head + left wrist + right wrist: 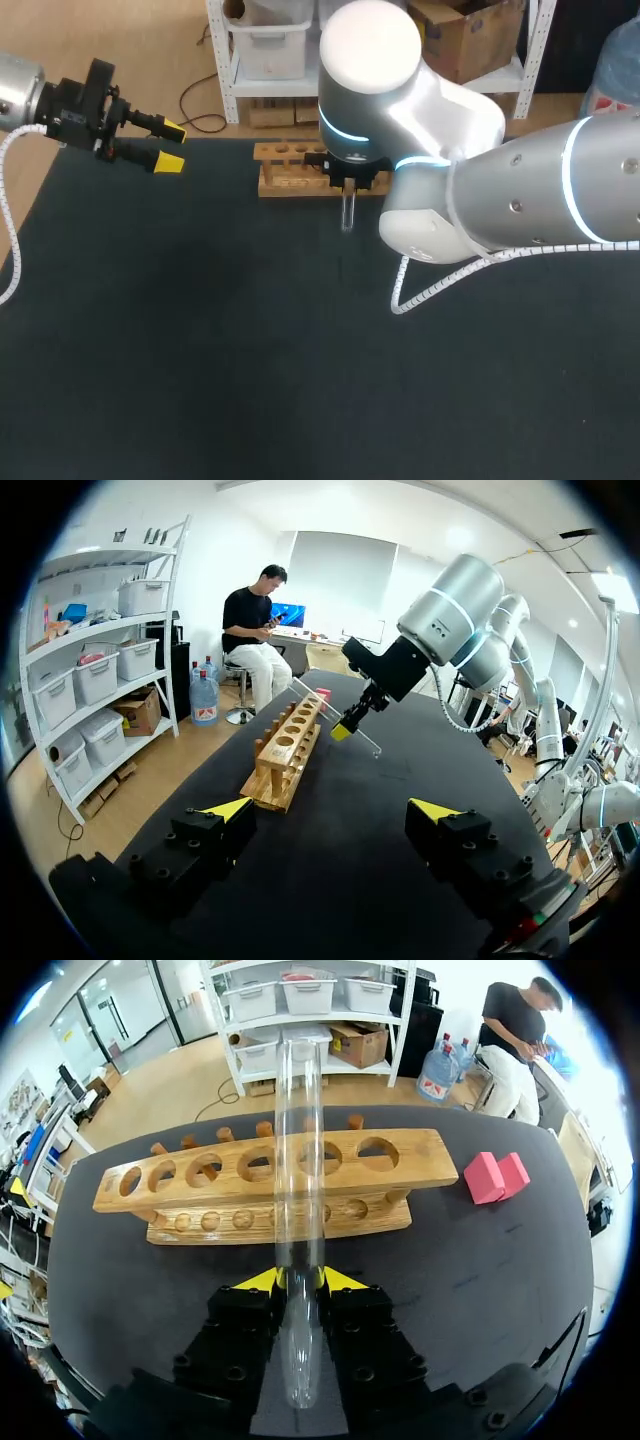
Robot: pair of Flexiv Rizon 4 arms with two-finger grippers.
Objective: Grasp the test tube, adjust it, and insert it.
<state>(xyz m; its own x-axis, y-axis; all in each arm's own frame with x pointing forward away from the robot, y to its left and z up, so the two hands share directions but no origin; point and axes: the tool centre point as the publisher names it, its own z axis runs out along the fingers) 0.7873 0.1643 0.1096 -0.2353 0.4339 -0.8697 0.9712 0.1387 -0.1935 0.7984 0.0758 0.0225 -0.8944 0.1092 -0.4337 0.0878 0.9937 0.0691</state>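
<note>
A clear glass test tube (300, 1150) is clamped between the yellow tips of my right gripper (300, 1280), which is shut on it. The tube runs out ahead of the fingers and crosses over the wooden rack (200, 1172) with its row of holes. In the left wrist view the tube (366, 743) slants through my right gripper (343, 730), just beside the rack (283, 752) and above the mat. From the head view the tube (347, 212) sticks out below my right wrist in front of the rack (290, 172). My left gripper (170, 146) hangs open and empty at the far left.
Two pink blocks (497, 1176) lie on the dark mat beside the rack's end. My right arm (500, 190) stretches in from the right and covers the rack's right end. The black mat (200, 330) spreads wide in front of the rack.
</note>
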